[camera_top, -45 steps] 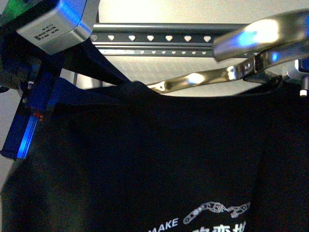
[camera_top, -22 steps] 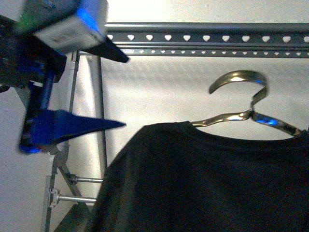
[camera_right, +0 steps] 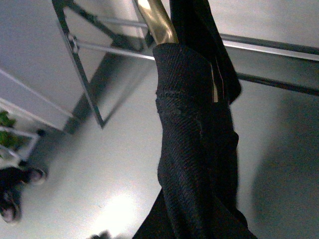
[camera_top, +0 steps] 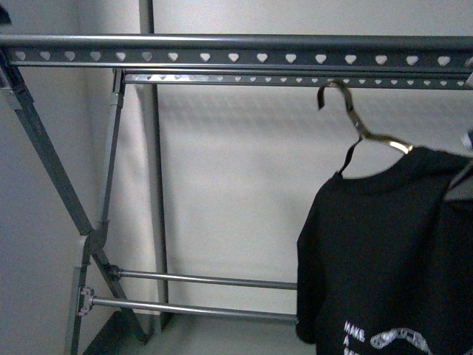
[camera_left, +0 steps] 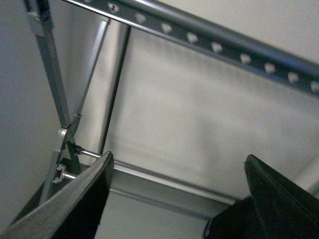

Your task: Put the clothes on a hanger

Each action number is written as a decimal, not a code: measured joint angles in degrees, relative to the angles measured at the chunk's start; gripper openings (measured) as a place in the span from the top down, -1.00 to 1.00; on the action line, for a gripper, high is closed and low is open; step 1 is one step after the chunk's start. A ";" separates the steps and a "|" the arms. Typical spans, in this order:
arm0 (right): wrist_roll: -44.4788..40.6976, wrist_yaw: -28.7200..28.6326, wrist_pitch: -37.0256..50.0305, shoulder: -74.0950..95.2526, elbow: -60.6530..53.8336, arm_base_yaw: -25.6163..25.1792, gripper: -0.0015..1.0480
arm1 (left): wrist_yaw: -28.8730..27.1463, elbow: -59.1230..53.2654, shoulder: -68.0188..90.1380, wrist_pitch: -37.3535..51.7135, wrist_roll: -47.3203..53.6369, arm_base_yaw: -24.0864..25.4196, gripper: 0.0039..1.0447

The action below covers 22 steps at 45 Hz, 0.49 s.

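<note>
The hanger [camera_top: 236,52] is a grey rack whose two top rails carry rows of heart-shaped holes. The clothes [camera_top: 384,251], a black T-shirt with white print at its lower edge, hang at the right on a shiny metal hook frame [camera_top: 355,126]. The hook's tip reaches up to the rear rail; I cannot tell whether it rests on it. In the right wrist view the black fabric [camera_right: 194,149] fills the middle and hides my right gripper's fingers, which are shut on it. My left gripper [camera_left: 178,158] is open and empty, facing the hanger's rail [camera_left: 224,47].
Slanted legs [camera_top: 44,155] and two low cross bars [camera_top: 207,279] of the rack stand against a pale wall. In the right wrist view the pale floor shows, with a shelf of green plants [camera_right: 10,129] off to the side.
My left arm has let go of the T-shirt's shoulder and left the front view. The T-shirt has moved right and farther off, up toward the rails.
</note>
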 joint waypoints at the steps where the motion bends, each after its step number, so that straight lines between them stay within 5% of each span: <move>1: 3.54 0.00 -0.48 0.37 2.01 -0.11 0.94 | 0.63 -2.97 -1.62 0.98 2.93 -0.04 -0.41; 14: 25.53 4.15 -5.53 12.76 29.53 -3.21 0.94 | 1.16 -29.49 -14.40 11.80 13.49 -0.20 0.90; 22: 32.85 7.72 -8.79 21.73 43.54 -2.14 0.94 | 1.16 -36.76 -19.58 13.49 13.92 -0.20 0.94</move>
